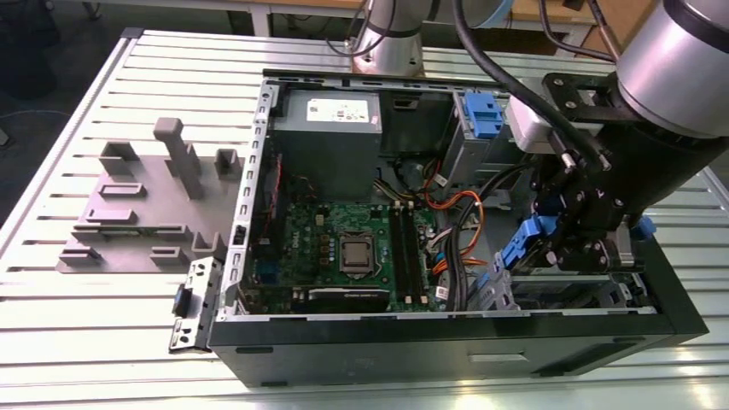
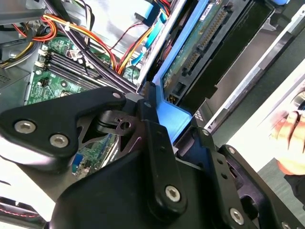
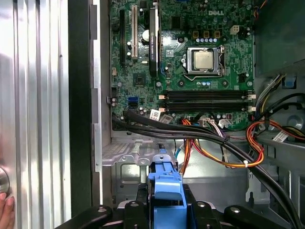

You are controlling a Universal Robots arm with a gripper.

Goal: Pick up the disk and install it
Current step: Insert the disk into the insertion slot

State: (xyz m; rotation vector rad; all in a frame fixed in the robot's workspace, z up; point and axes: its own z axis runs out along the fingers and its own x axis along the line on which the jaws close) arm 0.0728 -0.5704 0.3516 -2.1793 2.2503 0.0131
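over the drive bay [image 1: 569,290], exterior view: gripper [image 1: 575,248] clamped on the disk [image 1: 527,243]; second wrist view: blue rail [image 2: 172,117] between its fingers [image 2: 151,129], bare circuit board [image 2: 190,52] beyond; first wrist view: same rail [image 3: 165,188]; likely stiff, dense, shock-sensitive, best gripped by rails.

- One bench [image 1: 114,342], slatted metal.
- One open computer case [image 1: 456,346] lying on it.
- One motherboard [image 3: 143,71] inside the case, with one processor socket [image 3: 203,59].
- One grey power supply box [image 1: 330,128] with one white sticker.
- One disk [image 2: 200,47], clamped in my one gripper [image 3: 165,195].
- One blue clip [image 1: 484,115] standing at the far end of the case.
- One grey holder block [image 1: 142,201] on the bench beside the case; I count several posts on it but cannot fix the number.
- One metal bracket [image 1: 194,303] lying against the case's near corner.
- One person's hand [image 3: 5,212] at the edge.
- Wires [image 3: 224,148]: too tangled to count.
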